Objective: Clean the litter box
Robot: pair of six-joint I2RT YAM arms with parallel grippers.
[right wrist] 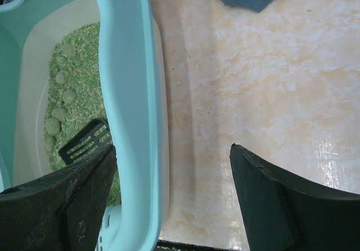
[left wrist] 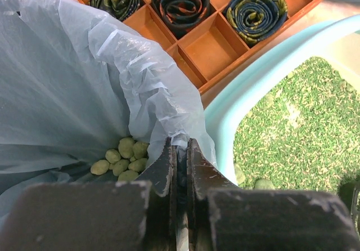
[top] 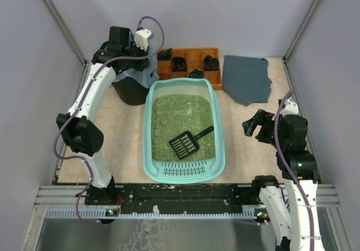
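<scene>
the left gripper point(left wrist: 181, 160) is over the black bin point(top: 130, 90). its fingers point(left wrist: 165, 169) are drawn almost together, leaving only a thin slit, and a fold of the clear bag point(left wrist: 67, 82) at the bin's rim is pinched between them. pale green lumps point(left wrist: 125, 158) lie at the bottom of the bag.

the right gripper point(right wrist: 174, 183) is spread wide with nothing between its fingers point(right wrist: 281, 206). it is over bare table point(right wrist: 253, 93), just beside the right wall of the litter box point(top: 220, 133).

the litter box sits mid-table between the arms, its slotted lip at the near end. a black scoop point(top: 188, 143) lies on the green litter point(top: 185, 110), with round clumps point(right wrist: 61, 107) beside it. behind the box are an orange compartment tray point(top: 194, 55) holding rolled ties point(left wrist: 183, 3) and a blue cloth point(top: 247, 79).
</scene>
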